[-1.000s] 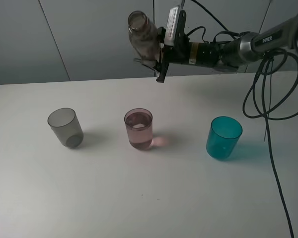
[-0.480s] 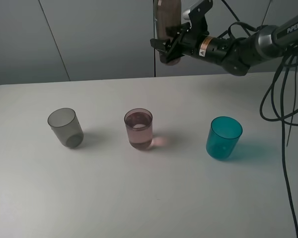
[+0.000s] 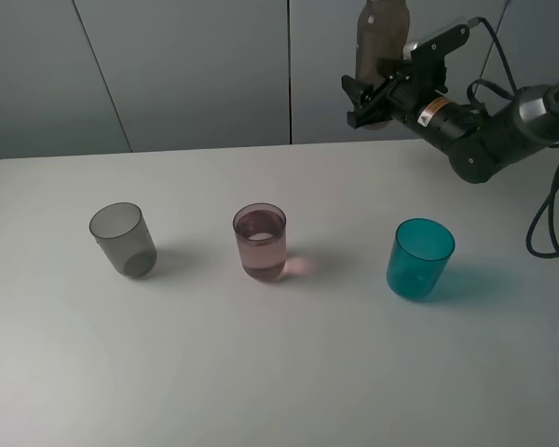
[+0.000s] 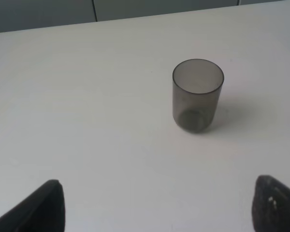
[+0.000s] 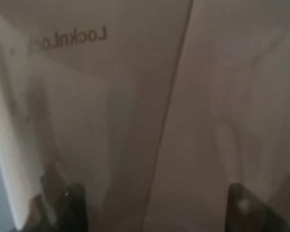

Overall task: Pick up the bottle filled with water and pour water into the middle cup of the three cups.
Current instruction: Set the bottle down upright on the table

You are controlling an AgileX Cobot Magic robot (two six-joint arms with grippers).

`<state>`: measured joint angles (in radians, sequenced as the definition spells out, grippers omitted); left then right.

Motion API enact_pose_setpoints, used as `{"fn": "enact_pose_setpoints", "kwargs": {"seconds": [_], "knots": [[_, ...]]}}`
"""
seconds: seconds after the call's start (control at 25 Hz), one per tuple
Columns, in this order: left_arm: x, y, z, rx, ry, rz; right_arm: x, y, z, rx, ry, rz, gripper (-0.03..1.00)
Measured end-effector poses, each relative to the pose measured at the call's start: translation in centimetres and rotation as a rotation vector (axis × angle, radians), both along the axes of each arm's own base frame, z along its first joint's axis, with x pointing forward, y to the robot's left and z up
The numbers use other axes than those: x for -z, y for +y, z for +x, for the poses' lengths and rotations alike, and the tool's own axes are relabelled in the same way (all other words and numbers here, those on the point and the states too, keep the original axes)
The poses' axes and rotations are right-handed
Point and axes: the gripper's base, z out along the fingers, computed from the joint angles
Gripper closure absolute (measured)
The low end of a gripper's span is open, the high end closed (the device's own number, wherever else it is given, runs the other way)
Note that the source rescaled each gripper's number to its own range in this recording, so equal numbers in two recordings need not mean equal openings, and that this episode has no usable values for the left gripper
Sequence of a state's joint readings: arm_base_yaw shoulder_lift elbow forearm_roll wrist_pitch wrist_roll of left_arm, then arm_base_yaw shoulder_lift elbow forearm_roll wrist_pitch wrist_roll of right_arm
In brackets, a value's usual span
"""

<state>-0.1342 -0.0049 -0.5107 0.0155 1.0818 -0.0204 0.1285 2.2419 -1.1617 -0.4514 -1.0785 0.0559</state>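
exterior high view: right end effector [image 3: 376,101] is up in the air over the far side of the table [image 3: 261,372], clamped on the lower part of the bottle [image 3: 383,42]. bottle stands about upright, smoky brown and see-through, top cut off by the frame edge. it is clear of the table and touches no cup. as seen from this camera it sits behind the gap between the middle cup [image 3: 260,244] and the teal cup [image 3: 419,259], well apart from both. right arm [image 3: 489,140] reaches in from the right side, black cables [image 3: 550,214] hanging beside it.

the three cups stand upright in a row across the table, well apart from each other: grey cup [image 3: 122,239] on the left, pale pink middle cup in the centre, teal cup on the right. middle cup looks to have some liquid in it, level near the upper part. pink glow on the table just beside its base.

left wrist view: left end effector [image 4: 159,212] has its two dark tips wide apart with only bare table between them, holding nothing. grey cup [image 4: 197,95] stands upright ahead of it, not touching.

right wrist view: bottle [image 5: 135,121] fills nearly the whole picture, mirrored lettering showing through the plastic. right end effector [image 5: 154,212] tips are dark at either side, pressed on the bottle wall. grey wall panels [image 3: 186,65] behind the table.
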Motion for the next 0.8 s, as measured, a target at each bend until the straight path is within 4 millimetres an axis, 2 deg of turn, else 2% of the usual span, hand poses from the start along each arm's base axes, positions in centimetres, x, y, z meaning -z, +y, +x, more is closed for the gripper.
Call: {"fn": "enact_pose_setpoints", "kwargs": {"seconds": [0.2, 0.44, 0.8], "knots": [[0.0, 0.0, 0.0, 0.000, 0.000, 0.000, 1.3, -2.1, 0.2, -0.005, -0.002, 0.054, 0.91], [0.0, 0.0, 0.0, 0.000, 0.000, 0.000, 4.0, -3.2, 0.1, 0.012, 0.049, 0.070, 0.91], [0.0, 0.0, 0.0, 0.000, 0.000, 0.000, 6.0, -5.8, -1.6, 0.063, 0.139, 0.063, 0.91]]}}
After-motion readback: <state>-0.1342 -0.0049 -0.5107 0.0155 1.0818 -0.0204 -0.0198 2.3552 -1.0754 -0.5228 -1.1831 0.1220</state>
